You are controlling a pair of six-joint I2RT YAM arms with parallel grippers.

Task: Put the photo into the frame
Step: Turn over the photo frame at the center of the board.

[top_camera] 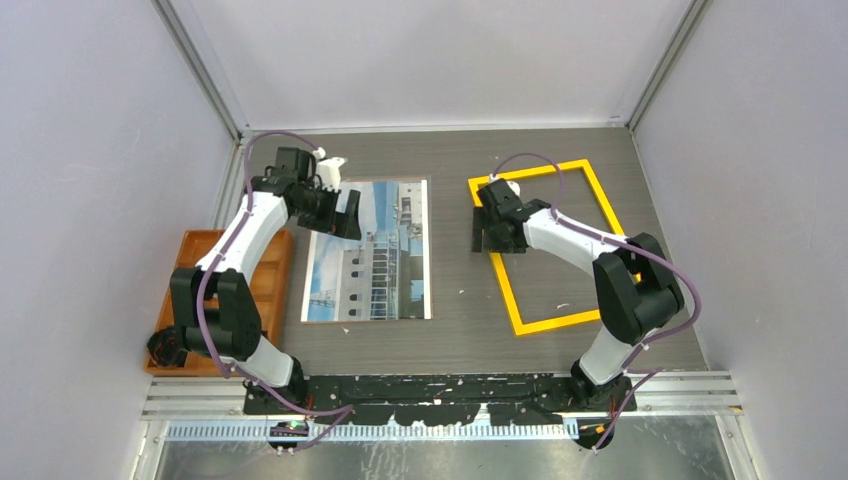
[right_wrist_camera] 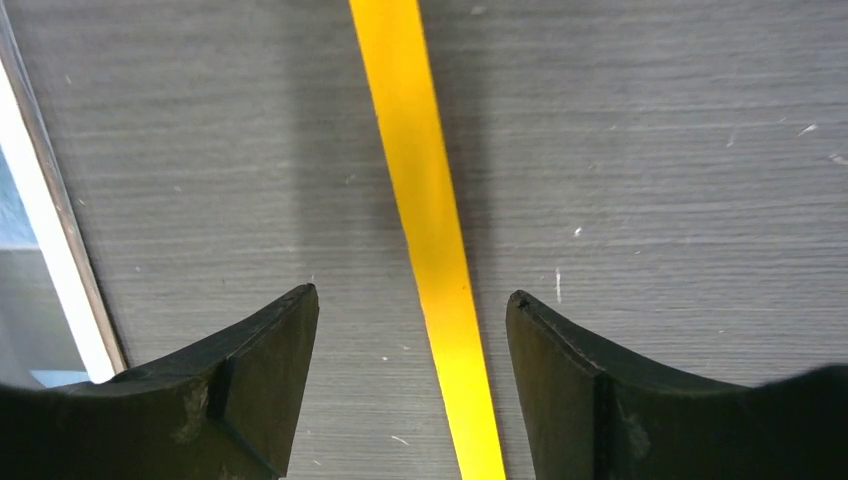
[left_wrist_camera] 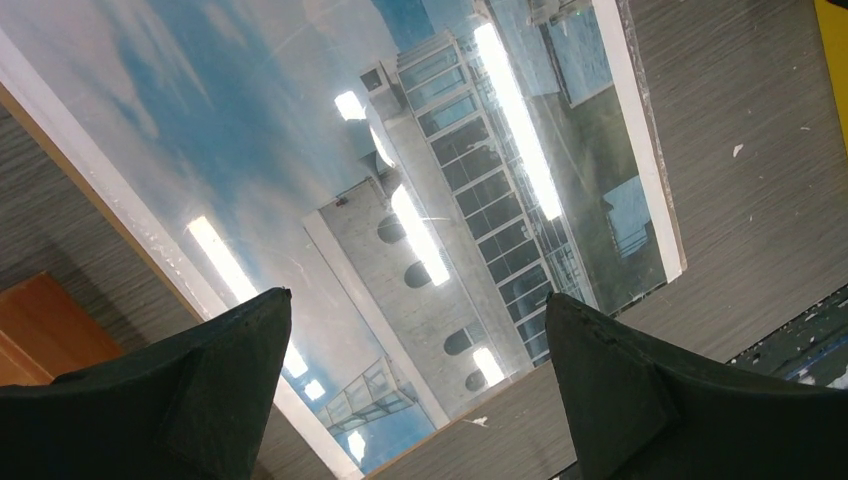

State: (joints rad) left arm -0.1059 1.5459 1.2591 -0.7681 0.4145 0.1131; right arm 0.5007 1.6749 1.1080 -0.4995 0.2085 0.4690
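Observation:
The photo (top_camera: 370, 250) lies flat, picture side up, on the table's left-centre, a white building against blue sky. Its glossy surface (left_wrist_camera: 400, 150) reflects ceiling lights, and a thin brown edge runs along its border. The frame (top_camera: 548, 322) is a thin yellow rectangle lying at the right, with bare table showing inside it. My left gripper (top_camera: 340, 212) hovers open over the photo's far left part, its jaws (left_wrist_camera: 418, 295) wide with nothing between them. My right gripper (top_camera: 497, 235) is open just above the frame's left bar (right_wrist_camera: 430, 200), its jaws (right_wrist_camera: 412, 292) straddling the bar without touching it.
An orange compartment tray (top_camera: 190, 250) sits at the left edge of the table, partly under the left arm; a corner of it (left_wrist_camera: 40, 320) shows in the left wrist view. Grey walls close in the table at left, right and back.

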